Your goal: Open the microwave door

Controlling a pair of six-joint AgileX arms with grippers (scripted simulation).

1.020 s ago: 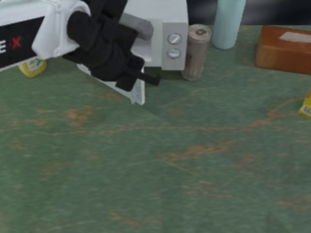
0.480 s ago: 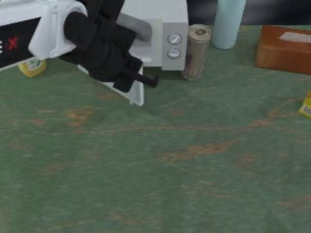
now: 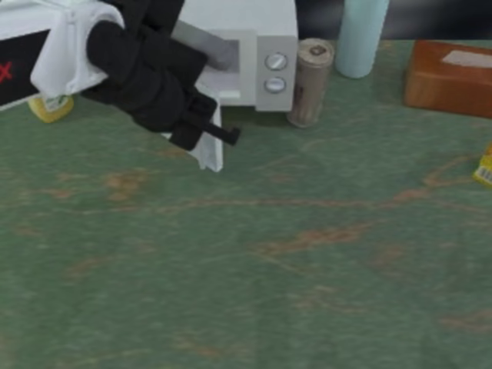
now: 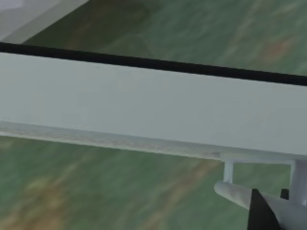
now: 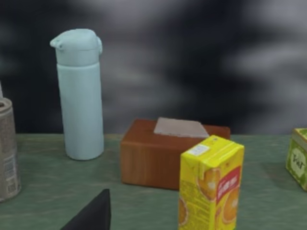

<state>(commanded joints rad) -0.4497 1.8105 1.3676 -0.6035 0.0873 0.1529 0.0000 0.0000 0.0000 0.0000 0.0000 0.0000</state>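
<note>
1. The table [image 3: 323, 261], a green surface with rusty streaks, is seen from above; the microwave [image 3: 250, 31] is placed at about 12 o'clock, toward 11, against the far edge.
2. The left arm is stretched in from 10 o'clock, and its gripper [image 3: 211, 131] is positioned just in front of the microwave, at the free edge of the microwave door [image 3: 209, 154].
3. The microwave door is now swung out toward 7 o'clock, and its outer corner has been carried further left and nearer the arm than half a second ago, so the opening angle is judged to have grown.
4. In the left wrist view the door [image 4: 153, 110] is seen edge-on, with its pale handle [image 4: 254, 194] at the gripper fingers; a clenched hold on that handle is suggested, yet the closing itself cannot be told for certain.
5. The task is judged well advanced, with more swing left to be gained.
6. The right arm is parked off the top view; only a dark fingertip [image 5: 91, 215] is shown, and its state cannot be told.
</note>
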